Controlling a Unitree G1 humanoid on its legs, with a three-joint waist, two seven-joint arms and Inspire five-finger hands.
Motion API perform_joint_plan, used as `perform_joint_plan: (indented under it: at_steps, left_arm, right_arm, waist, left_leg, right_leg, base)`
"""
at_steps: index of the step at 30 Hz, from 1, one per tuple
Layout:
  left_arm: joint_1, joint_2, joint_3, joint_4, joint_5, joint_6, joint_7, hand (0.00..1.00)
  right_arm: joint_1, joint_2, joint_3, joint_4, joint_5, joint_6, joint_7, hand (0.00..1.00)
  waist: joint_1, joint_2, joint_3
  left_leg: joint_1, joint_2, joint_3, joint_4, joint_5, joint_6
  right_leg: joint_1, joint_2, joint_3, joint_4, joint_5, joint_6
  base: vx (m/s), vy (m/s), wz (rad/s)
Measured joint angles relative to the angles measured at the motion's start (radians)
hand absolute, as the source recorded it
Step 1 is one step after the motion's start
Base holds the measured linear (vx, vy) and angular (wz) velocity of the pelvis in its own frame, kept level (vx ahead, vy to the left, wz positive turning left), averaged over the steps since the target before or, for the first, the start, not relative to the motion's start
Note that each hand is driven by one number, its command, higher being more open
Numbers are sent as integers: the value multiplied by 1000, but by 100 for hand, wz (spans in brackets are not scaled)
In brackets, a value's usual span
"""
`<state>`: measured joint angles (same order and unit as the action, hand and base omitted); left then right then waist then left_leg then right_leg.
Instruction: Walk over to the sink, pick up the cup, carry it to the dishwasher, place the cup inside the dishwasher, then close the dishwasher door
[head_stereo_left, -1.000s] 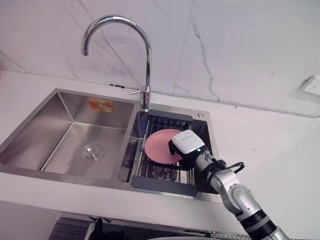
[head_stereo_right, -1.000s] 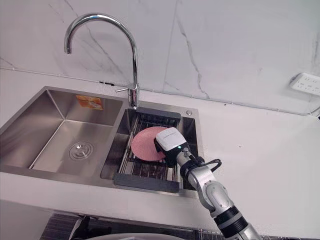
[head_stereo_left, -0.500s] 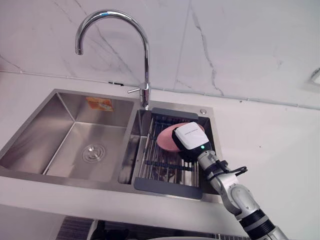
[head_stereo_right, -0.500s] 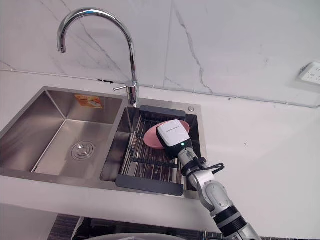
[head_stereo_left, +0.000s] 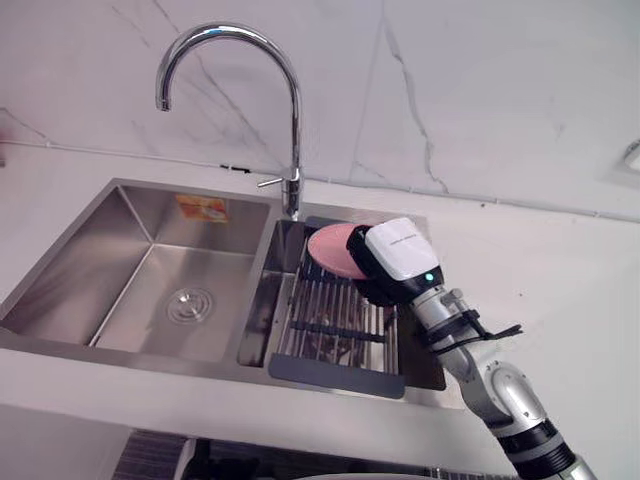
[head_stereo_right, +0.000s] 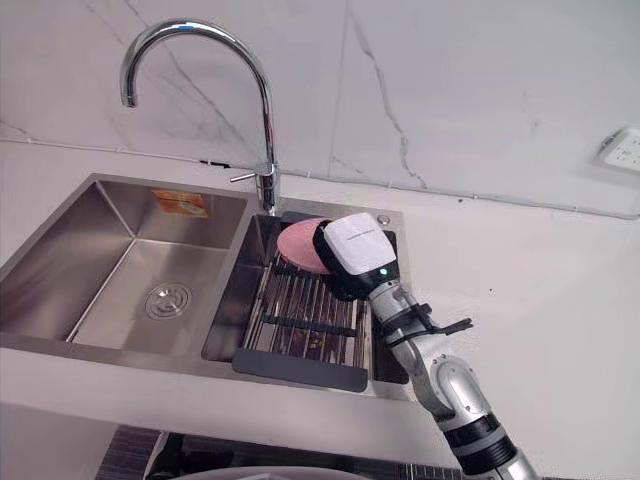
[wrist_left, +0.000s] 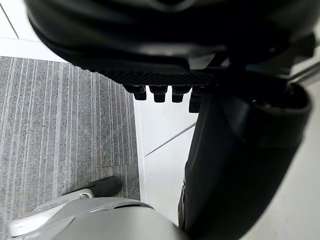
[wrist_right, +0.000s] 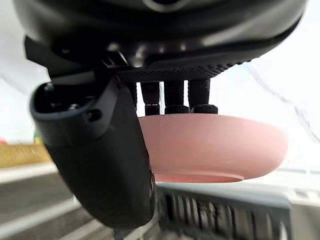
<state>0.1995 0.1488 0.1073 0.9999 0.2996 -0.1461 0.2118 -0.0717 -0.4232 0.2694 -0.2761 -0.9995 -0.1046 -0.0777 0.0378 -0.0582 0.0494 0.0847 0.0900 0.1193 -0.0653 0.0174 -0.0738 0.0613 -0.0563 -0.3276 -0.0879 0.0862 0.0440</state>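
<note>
Compared with a second ago, the right hand (head_stereo_left: 398, 262) is holding the pink dish (head_stereo_left: 328, 247) higher and further back, over the far end of the sink rack (head_stereo_left: 335, 325), near the faucet (head_stereo_left: 293, 130). The head views are showing the dish half behind the hand with the arm reaching in from the lower right, while the right wrist view is showing fingers (wrist_right: 174, 97) curling over the rim and the thumb (wrist_right: 100, 160) closing on its side, so the hand is gripping it. The left hand (wrist_left: 165, 45) is hanging over a grey floor mat (wrist_left: 65, 130); it is open.

pink bowl (head_stereo_left: 328, 247); silver sink (head_stereo_left: 140, 215); chrome tap (head_stereo_left: 296, 120); white wall (head_stereo_left: 500, 90) veined grey; grey striped floor (wrist_left: 60, 125).
</note>
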Motion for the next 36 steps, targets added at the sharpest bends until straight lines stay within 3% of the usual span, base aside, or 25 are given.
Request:
perform_joint_plan:
  at_steps: [10, 13, 15, 16, 17, 20, 22, 24, 25, 27, 29, 30, 31, 32, 33, 34, 35, 36]
  left_arm:
    - [23, -1, 3, 18, 9, -29, 65, 100]
    - [57, -17, 17, -19, 15, -34, 76, 100]
    - [117, -44, 22, -46, 14, -35, 102, 100]
    - [129, -49, 20, -45, 14, -32, 105, 100]
    - [145, -50, 0, -45, 12, -16, 98, 100]
    - [141, -29, -30, -51, 4, -15, 37, 100]
    - [141, -10, -82, -58, -4, -16, -11, 100]
    - [140, -8, -83, -84, -36, -12, -17, 100]
    - [139, -15, -70, -91, -48, -10, -17, 100]
    - [152, -39, -28, -95, -99, 2, -12, 100]
    - [159, -40, -10, -98, -124, 10, -6, 100]
    - [155, -43, 12, -101, -125, 11, 1, 100]
    - [147, -47, 30, -100, -126, 28, 9, 100]
    - [146, -51, 62, -93, -127, 39, 20, 100]
    - [150, -55, 72, -87, -131, 39, 29, 100]
    - [150, -47, 92, -81, -148, 41, 46, 100]
    - [151, -41, 103, -78, -162, 48, 59, 100]
    - [149, -37, 104, -80, -161, 47, 64, 100]
  right_arm:
    - [52, -8, -134, -173, 76, -85, -51, 0]
    - [51, -38, -169, -182, 82, -97, -77, 0]
    - [10, -89, -171, -180, 126, -114, -79, 0]
    - [6, -101, -176, -181, 140, -120, -84, 0]
    - [6, -119, -203, -182, 153, -137, -112, 0]
    - [-6, -113, -262, -155, 152, -135, -150, 0]
    - [-38, -112, -265, -105, 150, -124, -161, 0]
    - [-60, -87, -263, -71, 150, -106, -161, 0]
    - [-76, -83, -255, -61, 150, -106, -162, 0]
    - [-138, -84, -228, -35, 140, -122, -164, 0]
    - [-170, -86, -222, -36, 131, -133, -171, 0]
    - [-197, -91, -222, -37, 127, -136, -170, 0]
    - [-205, -98, -226, -38, 122, -135, -171, 0]
    - [-215, -93, -224, -26, 114, -132, -170, 0]
    - [-217, -88, -223, -20, 110, -131, -169, 0]
    - [-213, -87, -224, -10, 106, -126, -170, 0]
    - [-210, -89, -225, 2, 91, -123, -170, 0]
    - [-210, -91, -225, 4, 90, -120, -170, 0]
  waist:
    - [-27, 4, 9]
    - [-30, 13, 19]
    - [-19, 44, 38]
    - [-23, 55, 42]
    - [-42, 74, 43]
    - [-56, 63, 56]
    - [-55, 69, 61]
    - [-42, 82, 83]
    - [-31, 88, 92]
    - [1, 83, 89]
    - [2, 60, 76]
    - [4, 55, 80]
    - [-1, 52, 82]
    - [28, 68, 75]
    - [42, 70, 71]
    - [30, 53, 62]
    - [28, 37, 54]
    - [28, 25, 47]
  left_leg:
    - [29, 9, -6, 53, -24, -2]
    - [-51, 42, -13, 284, -145, -2]
    - [-115, 69, -56, 510, -237, 5]
    - [-123, 69, -74, 533, -254, -3]
    - [-121, 59, -104, 522, -296, -21]
    - [-153, 8, -62, 473, -293, 21]
    - [-184, -7, -13, 504, -303, 38]
    - [-199, 36, 38, 510, -294, 76]
    - [-191, 53, 66, 501, -287, 79]
    - [-160, 90, 169, 502, -286, 79]
    - [-154, 97, 210, 521, -292, 70]
    - [-166, 101, 227, 557, -305, 59]
    - [-187, 105, 214, 567, -323, 47]
    - [-195, 106, 195, 520, -301, 67]
    - [-197, 138, 243, 516, -292, 65]
    - [-200, 154, 276, 517, -282, 60]
    - [-204, 155, 309, 517, -273, 47]
    - [-210, 155, 322, 521, -266, 36]
  right_leg:
    - [41, 3, -1, 31, -31, -6]
    - [0, 7, 37, 117, -87, -27]
    - [-59, 33, 158, 206, -108, -27]
    - [-72, 40, 185, 220, -107, -25]
    - [-118, 48, 238, 241, -94, -5]
    - [-212, 14, 321, 226, -14, 27]
    - [-236, 1, 360, 185, 17, 14]
    - [-217, 6, 257, 132, -41, -101]
    - [-233, -2, 204, 177, -58, -98]
    - [-268, -87, 6, 516, -149, -103]
    - [-233, -150, -61, 675, -218, -120]
    - [-229, -144, -69, 654, -228, -95]
    - [-223, -104, -58, 584, -219, -80]
    - [-186, -35, 12, 425, -190, -43]
    - [-188, -25, -1, 438, -205, -81]
    - [-164, -63, -58, 518, -270, -94]
    - [-98, -95, -70, 443, -291, -44]
    - [-68, -95, -62, 368, -289, 4]
  base:
    - [-31, 3, 1]
    - [-49, 43, -38]
    - [-53, 109, -141]
    - [-43, 151, -158]
    - [-54, 201, -115]
    - [-107, 232, -86]
    - [-171, 227, -73]
    - [-226, 158, -68]
    - [-177, 66, -109]
    - [-132, 15, -125]
    - [-125, -60, -83]
    - [-141, -88, -84]
    - [-193, -16, -128]
    - [-216, -17, -149]
    - [-229, -68, -167]
    - [-166, -161, -129]
    - [-131, -183, -94]
    - [-67, -222, -66]
